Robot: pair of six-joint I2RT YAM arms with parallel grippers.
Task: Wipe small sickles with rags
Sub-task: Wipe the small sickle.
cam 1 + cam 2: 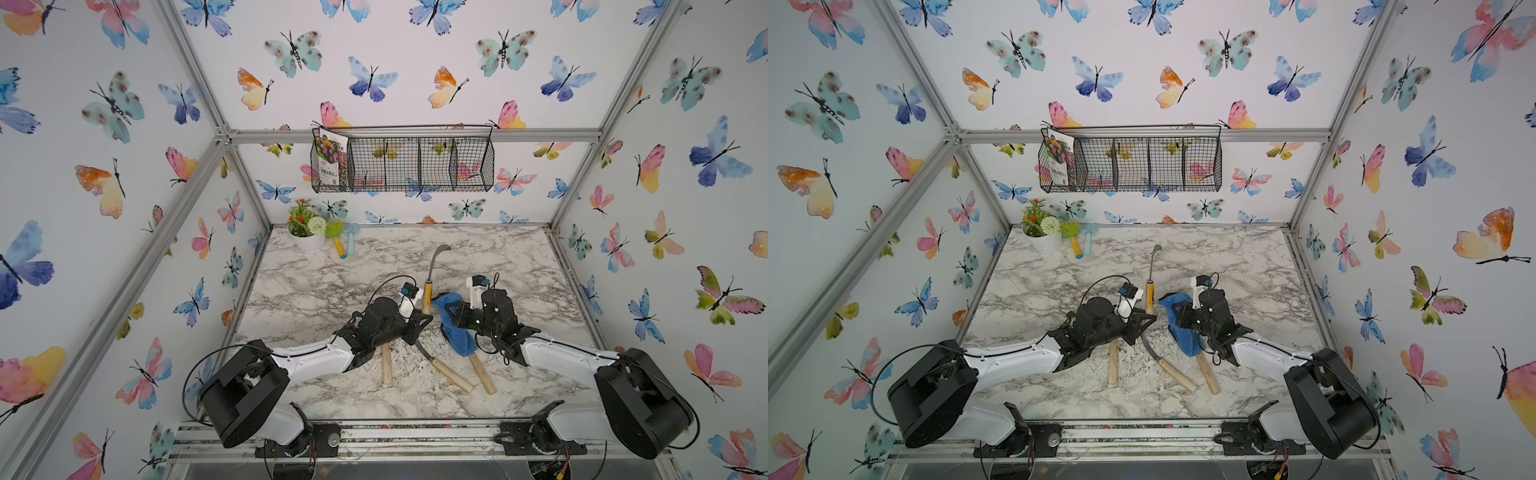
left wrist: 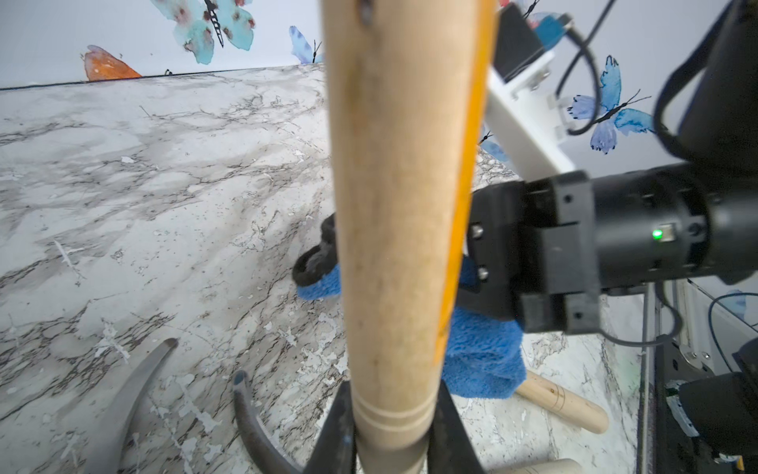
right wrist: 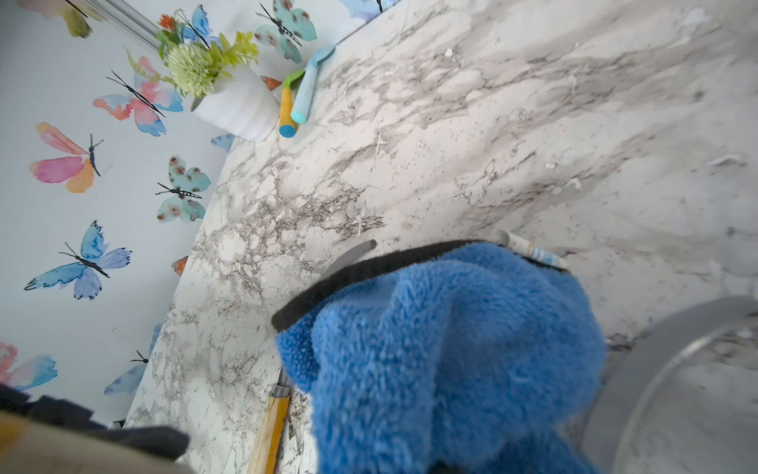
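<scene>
My left gripper (image 1: pixel 424 316) (image 2: pixel 393 435) is shut on the pale wooden handle of one small sickle (image 1: pixel 427 293) (image 1: pixel 1149 297). Its grey blade points toward the back wall. Just right of it, my right gripper (image 1: pixel 448 309) (image 1: pixel 1173 309) is shut on the fluffy blue rag (image 1: pixel 459 336) (image 3: pixel 451 349). The rag hides the fingers in the right wrist view. It hangs beside the held handle. Three more sickles lie on the marble in front, their handles (image 1: pixel 387 365) (image 1: pixel 451 376) (image 1: pixel 484 374) toward me. The rag's lower end covers the rightmost one's blade.
A white flower pot (image 1: pixel 309 239) and the yellow and light-blue toy tools (image 1: pixel 343 245) stand at the back left corner. A black wire basket (image 1: pixel 403 164) holding a seed packet hangs on the back wall. Butterfly-papered walls close in both sides.
</scene>
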